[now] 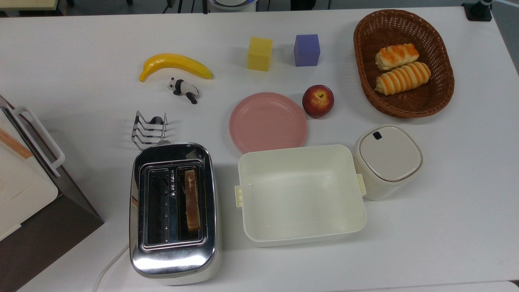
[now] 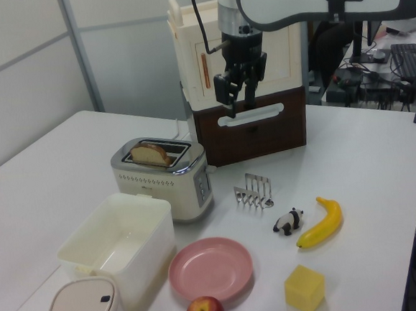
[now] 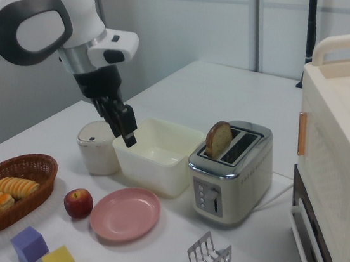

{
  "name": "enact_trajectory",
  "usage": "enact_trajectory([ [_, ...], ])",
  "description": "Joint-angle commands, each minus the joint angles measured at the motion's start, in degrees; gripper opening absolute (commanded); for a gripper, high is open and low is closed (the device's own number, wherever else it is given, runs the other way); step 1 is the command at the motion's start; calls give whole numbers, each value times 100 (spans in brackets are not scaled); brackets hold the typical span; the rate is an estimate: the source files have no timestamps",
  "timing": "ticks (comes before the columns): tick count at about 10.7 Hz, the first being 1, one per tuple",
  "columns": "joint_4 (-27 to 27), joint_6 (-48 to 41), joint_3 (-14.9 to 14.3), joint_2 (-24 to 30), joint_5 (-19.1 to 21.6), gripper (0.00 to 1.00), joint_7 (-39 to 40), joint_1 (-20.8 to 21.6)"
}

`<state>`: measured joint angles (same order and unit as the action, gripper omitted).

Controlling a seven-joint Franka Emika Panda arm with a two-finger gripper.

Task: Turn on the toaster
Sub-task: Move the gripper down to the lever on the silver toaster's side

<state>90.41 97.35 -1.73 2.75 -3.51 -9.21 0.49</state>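
Observation:
The chrome toaster point(image 1: 174, 251) stands near the top view's lower left, with a slice of bread point(image 1: 192, 200) upright in its right slot. In the left view the toaster point(image 2: 163, 177) shows its control end with a lever point(image 2: 202, 188), and the bread point(image 2: 150, 154) sticks out of the top. My gripper point(image 2: 238, 104) hangs high above the table, beyond and to the right of the toaster, fingers open and pointing down, holding nothing. In the right view the gripper point(image 3: 125, 132) is to the left of the toaster point(image 3: 230, 173), in front of the tub.
A cream tub point(image 1: 302, 194) sits beside the toaster, with a lidded canister point(image 1: 387, 160) past it. A wire toast rack point(image 1: 149, 129), pink plate point(image 1: 267, 121), apple point(image 1: 318, 101), panda point(image 1: 183, 89), banana point(image 1: 175, 65), two cubes and a bread basket point(image 1: 403, 109) lie around. A tall cabinet point(image 2: 253, 134) stands behind.

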Motion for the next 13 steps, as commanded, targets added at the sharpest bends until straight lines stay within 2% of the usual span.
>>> enact_trajectory([
  [1, 450, 196, -144, 94, -35, 0, -81, 127],
  [2, 582, 396, -144, 85, -157, 0, -81, 109],
  [5, 645, 1187, -161, -406, -298, 0, -125, 13],
  [8, 584, 2048, -161, -1090, -395, 0, -133, -233],
  [13, 338, 3007, -153, -2058, -808, 0, -142, -471],
])
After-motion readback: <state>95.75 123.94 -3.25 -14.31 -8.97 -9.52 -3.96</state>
